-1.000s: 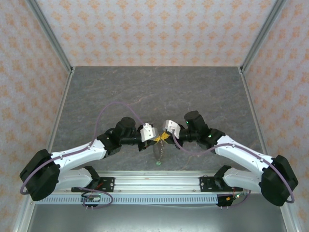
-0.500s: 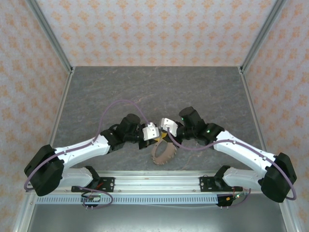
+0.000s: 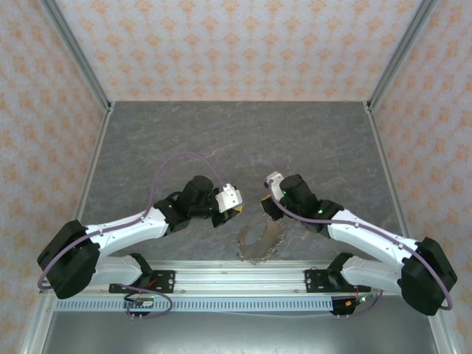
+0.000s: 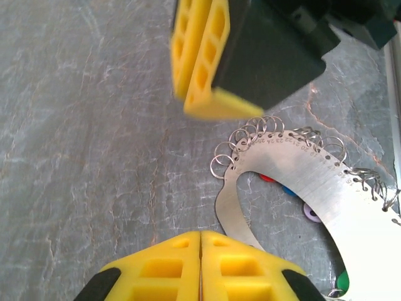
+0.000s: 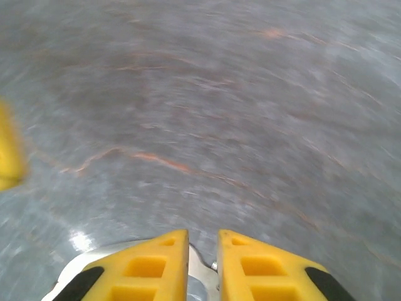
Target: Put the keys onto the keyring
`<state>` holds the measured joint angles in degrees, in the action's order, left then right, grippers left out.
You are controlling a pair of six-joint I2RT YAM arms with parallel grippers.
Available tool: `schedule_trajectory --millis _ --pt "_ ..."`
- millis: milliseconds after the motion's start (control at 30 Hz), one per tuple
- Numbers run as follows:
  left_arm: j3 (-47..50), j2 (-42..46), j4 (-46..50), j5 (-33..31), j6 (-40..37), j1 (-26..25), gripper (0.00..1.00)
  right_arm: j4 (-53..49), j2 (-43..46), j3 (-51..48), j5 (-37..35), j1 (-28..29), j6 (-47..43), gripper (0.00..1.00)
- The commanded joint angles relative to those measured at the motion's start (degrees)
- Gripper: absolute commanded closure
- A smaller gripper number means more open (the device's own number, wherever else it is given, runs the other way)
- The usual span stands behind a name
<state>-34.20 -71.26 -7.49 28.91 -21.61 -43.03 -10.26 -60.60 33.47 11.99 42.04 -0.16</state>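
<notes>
Yellow on the pads, black behind: so logged for the left gripper [image 3: 236, 211], just left of the keyring's [image 4: 301, 169] upper end in the top external view. Found its pads [image 4: 175, 263] pressed flat together, holding nothing. Recorded the keyring as a flat silver crescent plate, stamped with numbers and fringed along its outer edge with small wire rings [image 4: 250, 130], low over the grey stone-patterned table [image 3: 184, 140]; cannot tell whether lying fully flat or tipped up at its upper end. Counted four keys [image 4: 288, 190] by their coloured heads, all inside the keyring's opening at the plate's inner edge: red [image 4: 268, 178], blue, pale [image 4: 311, 213], green [image 4: 341, 280]. Judged these as likely hanging from the keyring already, though cannot confirm the attachment, hidden beneath the plate. Noted several wire rings along the keyring's upper edge carrying nothing. Placed the right gripper [image 3: 268, 209] [image 4: 200, 103] at the keyring's upper end, tips well above the nearest wire rings. Found its pads [image 5: 156, 263] parted by a narrow slit only, with a sliver of silver metal at that slit; not pinched, merely lying below. Assessed the task as probably well advanced, with no key in either gripper. Left outstanding: confirmation of each attachment, and threading of any key not among the four counted.
</notes>
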Motion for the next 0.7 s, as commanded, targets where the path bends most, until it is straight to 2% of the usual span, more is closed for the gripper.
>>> schedule_trajectory --millis 0,133,300,467,667 --pt "1.37 1.12 -4.45 -2.43 8.55 -0.22 0.92 -7.34 3.46 -0.80 -9.37 -0.47 27.21 0.73" --pt "-0.88 0.24 0.30 -2.26 15.21 -0.22 0.88 -15.17 5.06 -4.11 -3.34 -0.44 41.65 0.70" --pt "-3.82 -3.51 4.88 1.39 19.14 -1.74 0.87 -12.94 8.10 -11.29 5.06 -0.45 54.40 0.65" --pt "-7.22 -9.53 8.40 4.46 22.24 -3.74 0.87 -12.18 7.65 -13.47 9.73 -0.38 57.12 0.63" --pt "-10.93 -17.21 8.61 7.35 25.81 -5.52 0.88 -6.30 4.72 -14.83 13.76 -0.38 58.32 0.62"
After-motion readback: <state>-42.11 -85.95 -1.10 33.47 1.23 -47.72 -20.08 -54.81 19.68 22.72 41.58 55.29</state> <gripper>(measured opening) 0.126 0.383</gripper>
